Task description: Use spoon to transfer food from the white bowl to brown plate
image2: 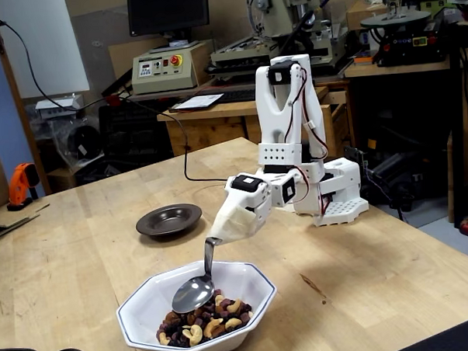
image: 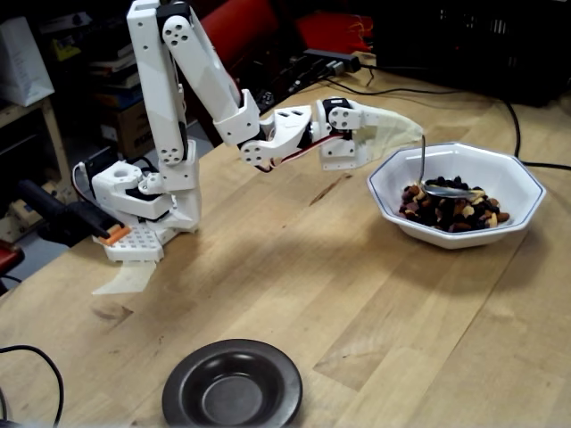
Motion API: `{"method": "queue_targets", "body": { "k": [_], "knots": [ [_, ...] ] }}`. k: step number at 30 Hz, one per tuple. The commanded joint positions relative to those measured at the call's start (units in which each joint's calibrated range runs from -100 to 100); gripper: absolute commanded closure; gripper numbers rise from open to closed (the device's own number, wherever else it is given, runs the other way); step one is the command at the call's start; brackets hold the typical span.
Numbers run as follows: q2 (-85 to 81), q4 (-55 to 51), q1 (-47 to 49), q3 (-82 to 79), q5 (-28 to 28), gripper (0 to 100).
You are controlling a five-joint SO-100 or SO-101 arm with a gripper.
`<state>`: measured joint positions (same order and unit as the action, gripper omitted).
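the pincer (image2: 221,237) was wrapped in a pale cloth-like cover, so its jaws could not be seen; whether it clamped the spoon (image2: 197,286) or the spoon was fixed inside the cover could not be told. the handle emerged from the cover's tip and hung steeply down, which put the spoon's hollow low inside the white bowl (image2: 258,286), at the surface of the food (image2: 202,326). in the other fixed view the spoon (image: 439,185) lay on the far part of the food (image: 464,209), inside the white bowl (image: 525,183), with no load visible in it. judged step: the dip before a scoop, with no transfer made.

the brown plate (image: 232,384) sat empty on the surface (image: 294,276), well apart from the white bowl, to one side of the arm's base (image: 143,214). judged reason: the reach from bowl to plate required a wide swing, so a level spoon would matter to avoid spills.
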<state>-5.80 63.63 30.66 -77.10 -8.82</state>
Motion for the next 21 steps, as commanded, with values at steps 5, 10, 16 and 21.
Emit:
{"method": "queue_targets", "body": {
  "k": [5, 10, 16, 21],
  "knots": [
    [-0.8, 0.9, -0.2, 3.1, -1.3, 96],
    [-0.8, 0.8, -0.4, 2.8, -4.9, 96],
    [-0.5, 0.7, -0.4, 2.5, -5.4, 96],
    [5.7, 0.7, -1.5, 3.0, -5.5, 96]
  ]
}}
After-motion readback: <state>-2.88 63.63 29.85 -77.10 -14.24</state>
